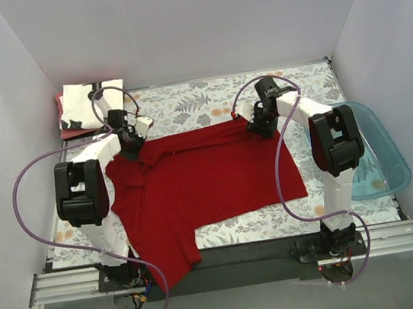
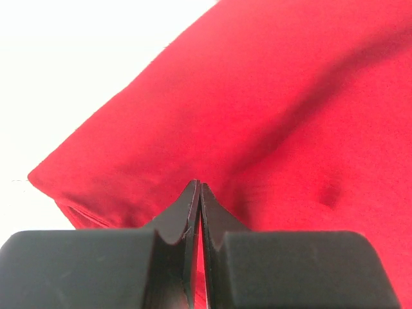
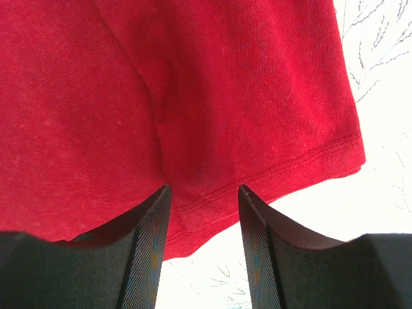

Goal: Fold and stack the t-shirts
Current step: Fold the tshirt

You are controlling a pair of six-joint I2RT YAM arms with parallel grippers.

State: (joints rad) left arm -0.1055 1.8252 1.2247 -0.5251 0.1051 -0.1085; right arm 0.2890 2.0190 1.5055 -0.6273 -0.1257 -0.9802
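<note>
A large dark red t-shirt [image 1: 210, 181] lies spread on the table, with one part hanging over the near edge. My left gripper [image 1: 132, 146] is at its far left corner, jaws shut on a pinch of the red cloth [image 2: 257, 96]; the left gripper [image 2: 197, 187] tips meet, with a crease running away from them. At the far right corner, my right gripper [image 1: 262, 126] stands open. In the right wrist view the right gripper [image 3: 203, 193] straddles the stitched hem of the shirt [image 3: 161, 77]. A folded white t-shirt with black print [image 1: 80, 103] rests on a reddish-pink one [image 1: 72, 131] at the back left.
A grey floral table cloth [image 1: 198, 98] covers the table. A translucent teal tub [image 1: 378, 169] stands at the right edge beside the right arm. White walls close in the back and both sides.
</note>
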